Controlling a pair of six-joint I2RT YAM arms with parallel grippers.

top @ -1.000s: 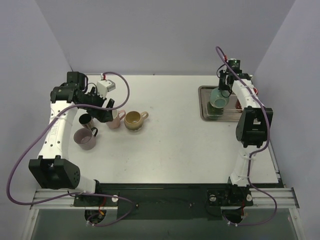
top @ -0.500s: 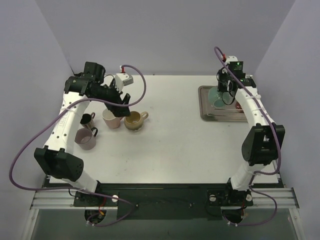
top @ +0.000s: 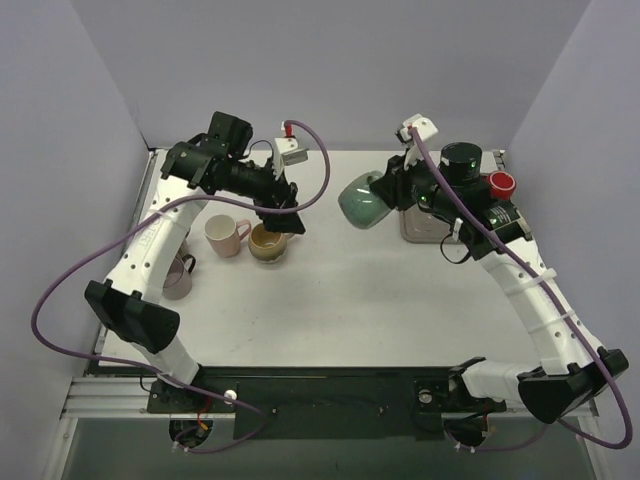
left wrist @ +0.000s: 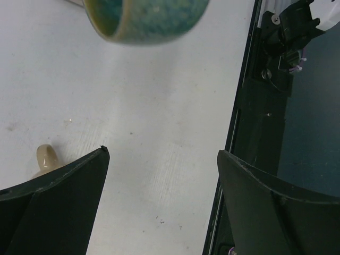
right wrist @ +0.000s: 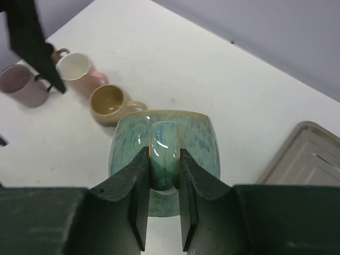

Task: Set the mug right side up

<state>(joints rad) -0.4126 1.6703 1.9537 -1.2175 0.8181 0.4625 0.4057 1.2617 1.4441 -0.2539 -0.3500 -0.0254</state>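
The right gripper (right wrist: 163, 175) pinches the green mug (right wrist: 127, 143) by its handle near the table's (top: 380, 290) far edge, seemingly sideways — the left gripper (left wrist: 162, 153) gapes wide by the tan mug (top: 266, 240).

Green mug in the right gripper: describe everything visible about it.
The green mug looks like glazed ceramic, mottled teal with a tan rim and a rounded body. The right gripper is shut on its loop handle, and nothing else appears to touch it. It hangs above the table, tipped onto its side, with the mouth pointing away from the wrist, roughly toward the tan mug. No chips or contents show.
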